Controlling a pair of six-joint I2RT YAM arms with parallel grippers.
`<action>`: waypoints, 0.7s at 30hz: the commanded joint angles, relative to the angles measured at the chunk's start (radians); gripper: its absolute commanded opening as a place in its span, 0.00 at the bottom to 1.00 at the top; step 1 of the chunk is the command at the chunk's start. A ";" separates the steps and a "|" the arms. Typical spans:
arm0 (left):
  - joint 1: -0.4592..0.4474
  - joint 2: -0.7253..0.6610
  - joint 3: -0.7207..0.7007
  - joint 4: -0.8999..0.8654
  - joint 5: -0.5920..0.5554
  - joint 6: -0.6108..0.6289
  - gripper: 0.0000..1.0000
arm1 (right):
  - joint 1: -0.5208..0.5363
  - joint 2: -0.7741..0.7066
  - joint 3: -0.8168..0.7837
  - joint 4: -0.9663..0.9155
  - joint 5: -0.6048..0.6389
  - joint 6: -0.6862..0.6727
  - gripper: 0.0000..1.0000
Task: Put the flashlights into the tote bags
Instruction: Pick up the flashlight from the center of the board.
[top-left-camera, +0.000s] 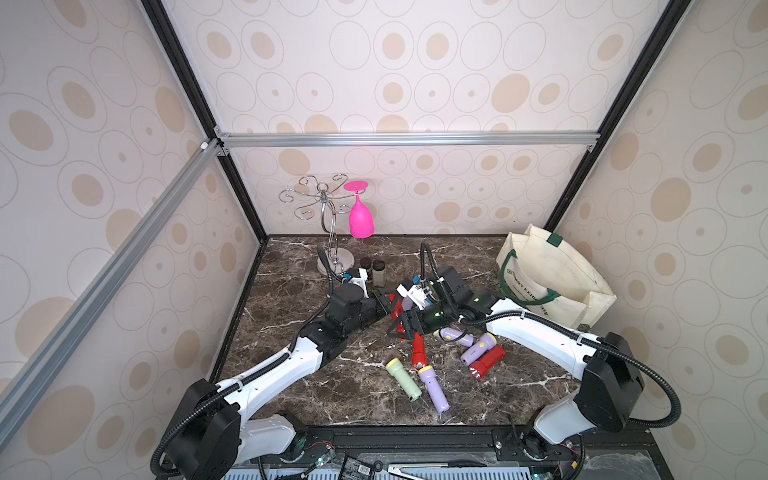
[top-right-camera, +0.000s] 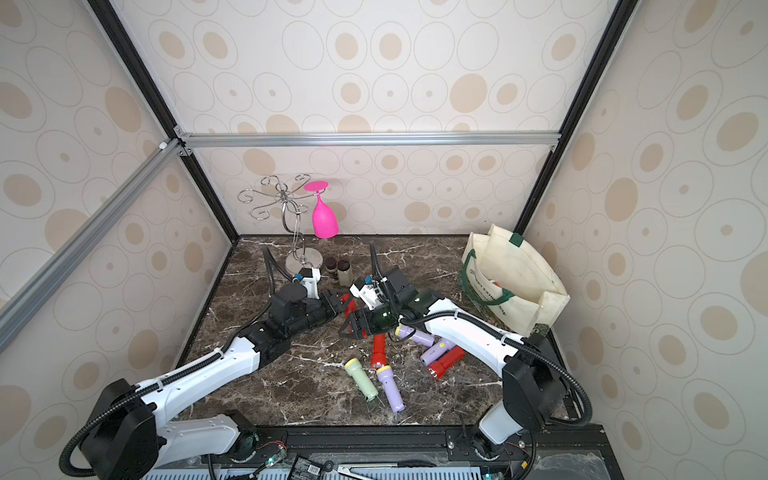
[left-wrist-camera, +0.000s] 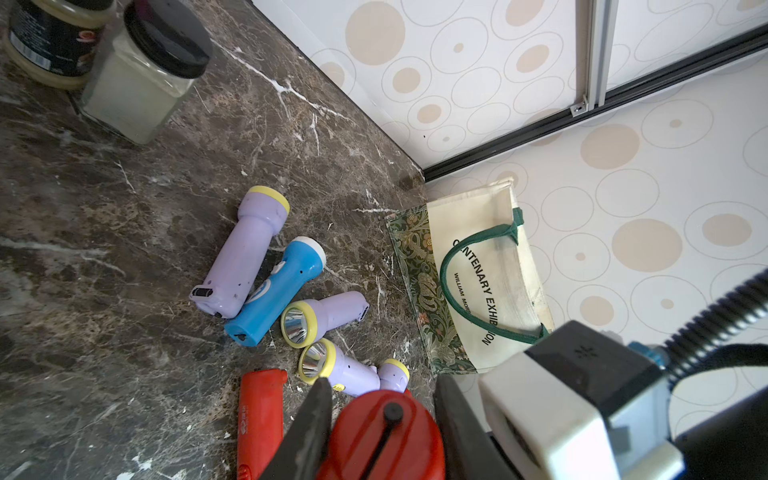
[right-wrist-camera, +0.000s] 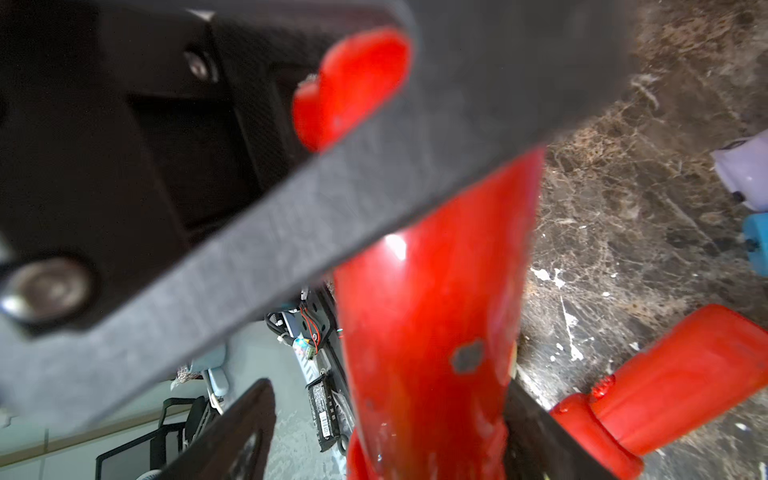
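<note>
Red flashlight (left-wrist-camera: 382, 436): sits clamped between left gripper (left-wrist-camera: 382, 390) jaws; passes also between right gripper (right-wrist-camera: 390, 390) jaws (wide apart, one finger clear of it).

The tote bag (top-left-camera: 569, 270), cream canvas with dark green handles and lettering, stands open-mouthed in the far right corner of the counter (top-left-camera: 332, 399). A red flashlight (left-wrist-camera: 386, 436) hangs over the counter's middle. One end is clamped in my left gripper (left-wrist-camera: 384, 386), and its body passes between the spread jaws of my right gripper (right-wrist-camera: 388, 390), with a gap on one side. Toward the bag, a blue flashlight (left-wrist-camera: 276, 291) lies against a lilac flashlight (left-wrist-camera: 245, 253), with two more lilac ones just beside them. Nearer the front edge, a pale green flashlight (top-left-camera: 403, 379) lies beside a lilac torch (top-left-camera: 433, 388), and a second red flashlight (top-left-camera: 417, 351) lies just behind them. Rightward, a third red flashlight (top-left-camera: 487, 362) lies against another lilac one.
</note>
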 joint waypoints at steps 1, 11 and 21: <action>-0.008 0.006 0.048 0.078 0.012 -0.024 0.00 | 0.008 0.010 0.019 -0.001 0.023 0.002 0.77; -0.008 0.010 0.050 0.086 0.014 -0.025 0.00 | 0.007 0.011 0.041 -0.020 0.048 -0.030 0.27; 0.001 -0.027 0.053 0.062 -0.005 0.003 0.97 | -0.039 -0.083 0.026 -0.067 0.126 -0.068 0.00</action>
